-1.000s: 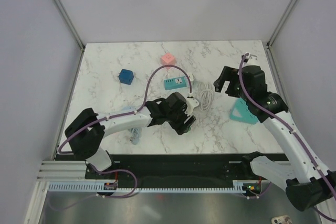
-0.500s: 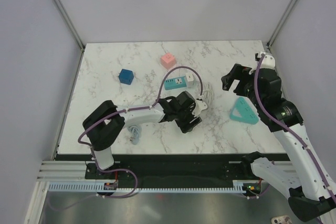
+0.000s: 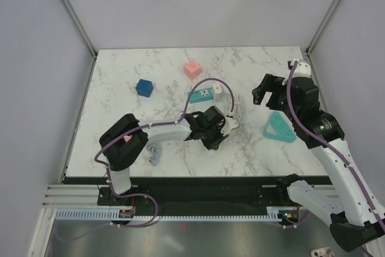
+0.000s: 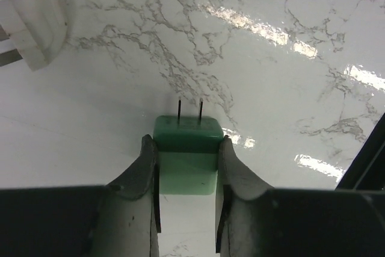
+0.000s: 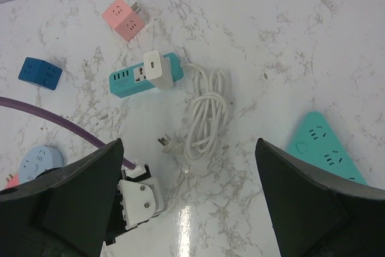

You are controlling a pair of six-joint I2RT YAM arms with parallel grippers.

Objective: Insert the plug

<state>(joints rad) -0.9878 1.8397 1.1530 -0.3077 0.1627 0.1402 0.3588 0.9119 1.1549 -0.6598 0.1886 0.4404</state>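
Spreading across most of the top view, the marble table (image 3: 252, 64) carries everything else. The right arm (image 3: 328, 142) rises along the right edge, and the left arm (image 3: 156, 132) lies low across the lower middle of the frame, with a purple cable (image 3: 198, 83) arching above it.

The right gripper (image 5: 187, 173) hangs above the table with its fingers spread wide at the two lower corners of its own view, and nothing is between them.

A teal triangular power strip (image 5: 325, 148) lies at the right of that view. A teal bar power strip (image 5: 129, 79) sits left of centre, with a white adapter (image 5: 157, 67) seated on its right end. A coiled white cord (image 5: 207, 112) lies just right of the bar strip, and its plug end (image 5: 171, 144) rests at the lower left of the coil.

A pale blue round socket (image 5: 41, 161) shows at the left edge. A blue cube socket (image 5: 40, 73) lies above it, and a pink cube socket (image 5: 124, 19) lies near the top.

The left gripper (image 4: 186, 148) has its two fingers pressed against the sides of the green plug (image 4: 187, 135), which fills the gap between them at the lower centre of the left wrist view. The plug's two thin prongs (image 4: 179, 108) point toward the top of the frame over bare marble. Whether the plug rests on the table I cannot tell.
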